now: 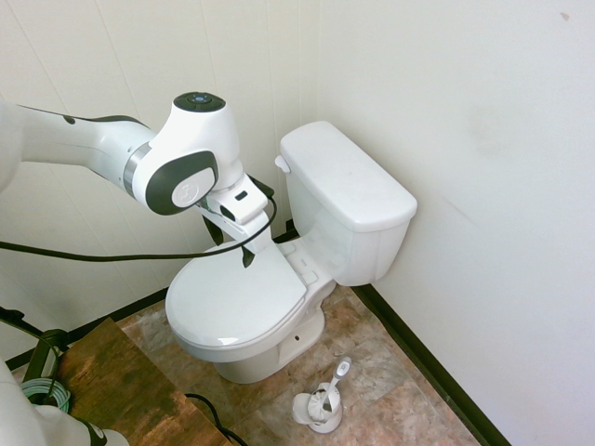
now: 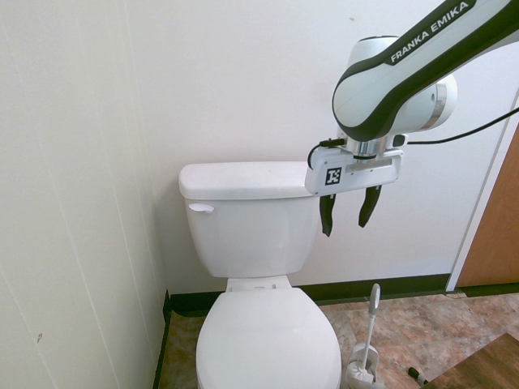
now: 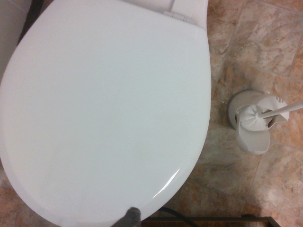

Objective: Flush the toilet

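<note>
The white toilet (image 1: 344, 209) stands in the room's corner with its oval seat lid (image 1: 232, 297) down. Its small white flush lever (image 1: 282, 164) sits on the tank's front, at the end nearest the side wall; in the second exterior view the lever (image 2: 200, 208) is at the tank's (image 2: 247, 219) upper left. My gripper (image 1: 231, 243) hangs above the lid, in front of the tank, pointing down. It (image 2: 348, 212) is open and holds nothing, well apart from the lever. The wrist view looks straight down on the lid (image 3: 104, 109).
A white toilet brush in its holder (image 1: 321, 404) (image 2: 365, 365) (image 3: 253, 120) stands on the tiled floor beside the bowl. Walls close in behind and beside the tank. A brown wooden surface (image 1: 112, 381) lies in front, and a wooden door (image 2: 495, 235) is nearby.
</note>
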`<state>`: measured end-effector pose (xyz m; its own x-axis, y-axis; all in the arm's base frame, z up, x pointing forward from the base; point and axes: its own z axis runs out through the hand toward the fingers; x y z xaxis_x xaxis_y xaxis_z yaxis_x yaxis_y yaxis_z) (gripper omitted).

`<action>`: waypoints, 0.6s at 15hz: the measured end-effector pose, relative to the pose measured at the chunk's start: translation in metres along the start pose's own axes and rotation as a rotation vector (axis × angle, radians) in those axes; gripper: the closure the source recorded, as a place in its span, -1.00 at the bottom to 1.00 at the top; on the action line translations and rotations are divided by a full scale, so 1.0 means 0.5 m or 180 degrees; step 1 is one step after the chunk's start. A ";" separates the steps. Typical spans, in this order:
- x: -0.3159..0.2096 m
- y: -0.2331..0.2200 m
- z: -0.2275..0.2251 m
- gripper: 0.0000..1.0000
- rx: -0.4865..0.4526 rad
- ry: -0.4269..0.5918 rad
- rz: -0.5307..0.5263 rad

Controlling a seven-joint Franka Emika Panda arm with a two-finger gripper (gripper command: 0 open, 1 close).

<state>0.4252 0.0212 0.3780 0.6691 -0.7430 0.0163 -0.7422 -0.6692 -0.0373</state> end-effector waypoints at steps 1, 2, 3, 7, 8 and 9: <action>0.001 -0.001 0.001 -1.00 0.0001 0.0000 0.0000; 0.002 -0.002 0.003 -1.00 0.0005 0.0002 0.0007; 0.005 -0.006 0.007 -1.00 0.0011 0.0004 0.0015; 0.020 -0.097 0.002 1.00 0.0102 0.0013 -0.0060; 0.021 -0.136 -0.005 1.00 0.0136 0.0024 -0.0068; 0.022 -0.178 -0.008 1.00 0.0160 0.0043 -0.0073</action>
<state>0.4985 0.0723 0.3856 0.6850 -0.7279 0.0311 -0.7236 -0.6847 -0.0868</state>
